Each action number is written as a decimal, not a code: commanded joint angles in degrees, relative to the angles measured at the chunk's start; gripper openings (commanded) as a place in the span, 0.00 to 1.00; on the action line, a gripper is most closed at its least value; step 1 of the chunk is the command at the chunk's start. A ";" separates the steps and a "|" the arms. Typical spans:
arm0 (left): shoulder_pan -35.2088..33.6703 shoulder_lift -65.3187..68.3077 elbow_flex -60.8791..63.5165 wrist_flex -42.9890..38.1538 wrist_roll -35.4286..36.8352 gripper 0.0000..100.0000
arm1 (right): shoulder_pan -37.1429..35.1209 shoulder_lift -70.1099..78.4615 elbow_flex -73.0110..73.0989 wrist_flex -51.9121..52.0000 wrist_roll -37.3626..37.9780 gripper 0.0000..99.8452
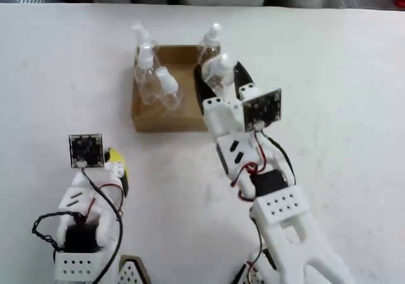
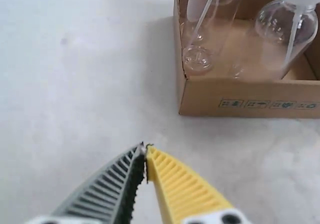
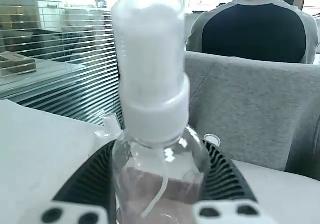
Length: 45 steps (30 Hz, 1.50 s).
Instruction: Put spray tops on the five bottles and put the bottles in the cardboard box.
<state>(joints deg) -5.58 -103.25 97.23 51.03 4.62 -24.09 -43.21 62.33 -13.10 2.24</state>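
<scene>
Yellow and grey, the ribbed fingers of my left gripper (image 2: 145, 153) are pressed together with nothing between them, low over the white table (image 2: 75, 59) and near the brown cardboard box (image 2: 240, 97). Farther on, my right gripper (image 3: 160, 151) clamps a clear plastic bottle with a white spray top (image 3: 152, 129), upright at the box's right edge. Inside the box I count four more clear capped bottles (image 1: 166, 85).
</scene>
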 commanded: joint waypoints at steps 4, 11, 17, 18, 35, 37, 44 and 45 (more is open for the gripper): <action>0.13 0.04 -0.18 1.67 -8.35 0.02 | 1.27 11.56 -6.33 -8.57 0.53 0.02; 0.13 0.04 -0.18 1.67 -8.44 0.02 | 2.24 23.96 -12.22 -11.65 0.53 0.02; 0.13 0.04 -0.18 1.67 -8.44 0.02 | 2.15 35.03 -16.18 -15.78 0.53 0.02; 0.13 0.04 -0.18 1.67 -8.44 0.02 | 2.24 36.97 -16.88 -16.40 0.53 0.02; 0.13 0.04 -0.18 1.67 -8.62 0.02 | 3.74 56.92 -25.05 -24.40 0.97 0.02; 0.13 0.04 -0.18 1.67 -8.62 0.02 | 4.18 57.71 -25.67 -24.40 0.97 0.02; 0.13 0.04 -0.18 1.67 -8.53 0.02 | 4.09 58.51 -25.85 -24.40 0.97 0.02; 0.13 0.04 -0.18 1.67 -8.53 0.02 | 4.09 58.59 -25.85 -24.31 0.97 0.02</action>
<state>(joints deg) -5.58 -103.25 97.23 52.35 -3.30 -20.48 15.78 39.47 -36.13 2.51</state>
